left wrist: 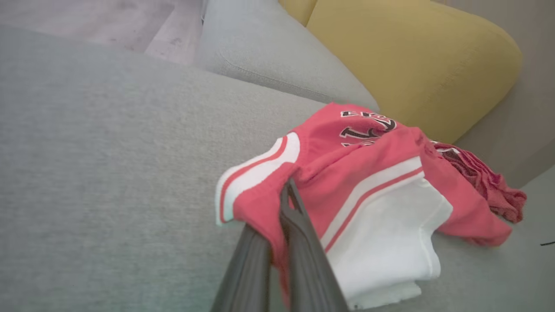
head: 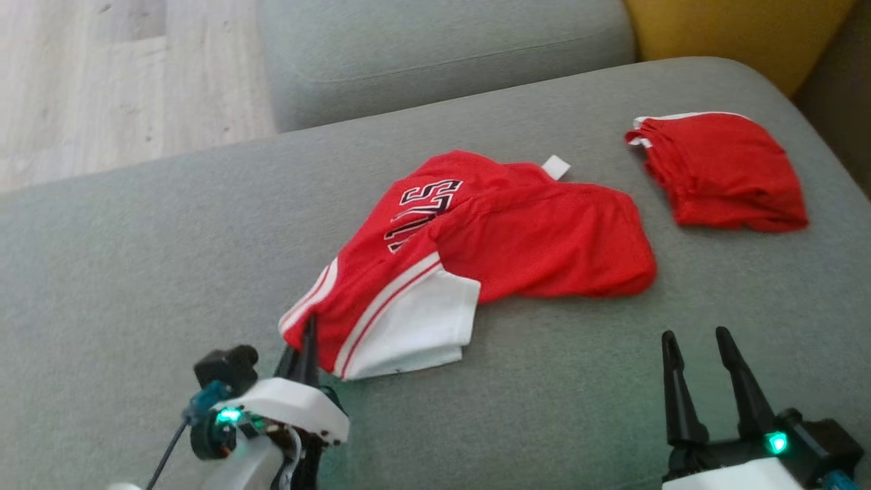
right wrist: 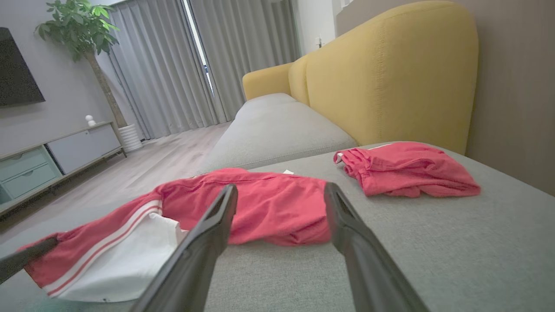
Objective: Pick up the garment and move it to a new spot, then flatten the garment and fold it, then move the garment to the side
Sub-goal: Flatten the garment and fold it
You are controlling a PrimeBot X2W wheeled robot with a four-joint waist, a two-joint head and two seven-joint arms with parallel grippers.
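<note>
Garment (head: 503, 238), red with white panels, lies crumpled mid-cushion on the grey sofa (head: 136, 272). Left pincer (head: 306, 340) is clenched on its near corner; right pincer (head: 694, 337) stands spread and empty nearby. Another red piece (head: 721, 170) sits folded well apart.

You are looking at the red garment (head: 544, 238), lying crumpled near the middle of the grey cushion (head: 136, 272), its white striped panel reaching toward the near edge.
</note>
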